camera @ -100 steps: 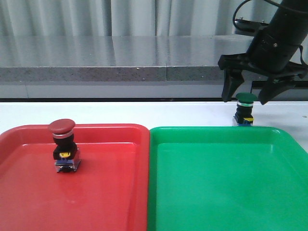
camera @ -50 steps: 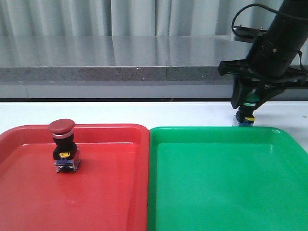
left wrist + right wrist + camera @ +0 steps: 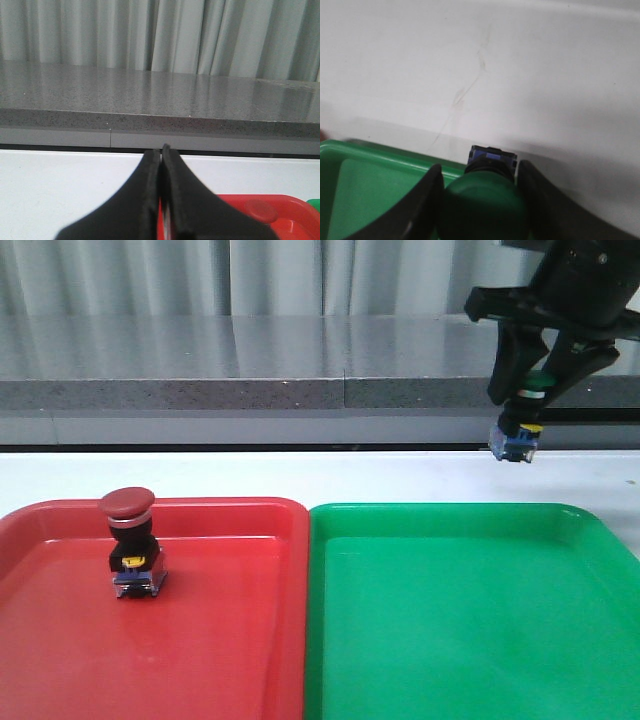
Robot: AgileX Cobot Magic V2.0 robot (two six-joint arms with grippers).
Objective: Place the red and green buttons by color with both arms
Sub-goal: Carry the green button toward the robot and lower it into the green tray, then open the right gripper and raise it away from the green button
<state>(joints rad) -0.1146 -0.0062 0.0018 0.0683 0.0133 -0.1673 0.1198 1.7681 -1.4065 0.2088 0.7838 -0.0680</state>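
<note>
Grey curtain and grey stone ledge behind a white desk [image 3: 400,475]. Red tray [image 3: 230,640] fills the lower left of the front view, green tray [image 3: 470,630] the lower right, edges touching. Red button [image 3: 132,542] stands upright in the red tray, left-centre of frame. Right end effector [image 3: 530,390] at upper right, clamped on the green button [image 3: 524,418], which hangs in the air above the desk, beyond the green tray's far edge. Right wrist view: green cap [image 3: 482,205] sits between both fingers [image 3: 420,205], desk and green tray corner below. Left end effector [image 3: 161,200]: fingers pressed together, holding nothing, over the desk near the red tray.
</note>
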